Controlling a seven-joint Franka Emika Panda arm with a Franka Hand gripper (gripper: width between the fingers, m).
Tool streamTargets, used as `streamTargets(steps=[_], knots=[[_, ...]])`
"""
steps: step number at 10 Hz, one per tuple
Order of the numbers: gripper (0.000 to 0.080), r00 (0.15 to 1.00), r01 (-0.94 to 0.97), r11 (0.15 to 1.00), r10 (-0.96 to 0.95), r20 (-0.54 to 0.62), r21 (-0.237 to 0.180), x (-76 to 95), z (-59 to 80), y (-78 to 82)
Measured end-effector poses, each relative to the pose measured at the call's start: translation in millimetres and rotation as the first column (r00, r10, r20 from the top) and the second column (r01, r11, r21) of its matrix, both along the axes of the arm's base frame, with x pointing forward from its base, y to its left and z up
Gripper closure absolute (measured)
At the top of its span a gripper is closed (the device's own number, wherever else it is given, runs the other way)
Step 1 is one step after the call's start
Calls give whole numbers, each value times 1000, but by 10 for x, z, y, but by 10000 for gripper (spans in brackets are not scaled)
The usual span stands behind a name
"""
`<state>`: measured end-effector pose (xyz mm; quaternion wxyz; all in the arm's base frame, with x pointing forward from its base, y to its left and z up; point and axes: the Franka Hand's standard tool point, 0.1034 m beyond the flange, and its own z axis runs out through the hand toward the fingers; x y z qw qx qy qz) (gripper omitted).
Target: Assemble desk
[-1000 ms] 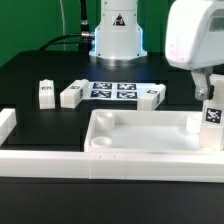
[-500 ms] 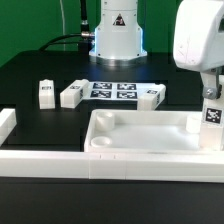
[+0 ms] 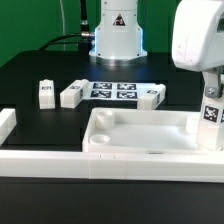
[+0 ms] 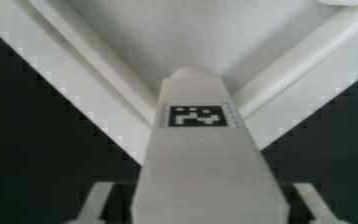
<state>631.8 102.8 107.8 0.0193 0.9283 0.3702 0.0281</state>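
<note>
The white desk top (image 3: 140, 132), a shallow tray with round corner sockets, lies near the front of the black table. My gripper (image 3: 211, 98) is at the exterior view's right, shut on a white square-bar desk leg (image 3: 210, 115). It holds the leg upright over the tray's right end. In the wrist view the leg (image 4: 197, 150) with its tag runs out between my fingers (image 4: 105, 200) toward a tray corner (image 4: 194, 40). Where the leg's lower end meets the tray is hidden. Three more legs (image 3: 45, 93), (image 3: 73, 94), (image 3: 150, 97) lie behind the tray.
The marker board (image 3: 112, 90) lies behind the tray, between the loose legs. A long white border rail (image 3: 100, 166) runs along the front, with a raised end (image 3: 8, 122) at the left. The robot base (image 3: 117, 35) stands at the back.
The arm has hardly moved. The held leg's tag has moved slightly left and tilted. The tray has shifted slightly; the loose legs have not moved.
</note>
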Motion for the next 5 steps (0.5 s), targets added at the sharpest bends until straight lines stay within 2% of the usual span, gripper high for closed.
streamTargets(steps=[3, 5], knots=[[509, 945, 328, 944, -328, -6, 32, -5, -1, 15], [509, 858, 513, 856, -513, -26, 57, -15, -8, 27]])
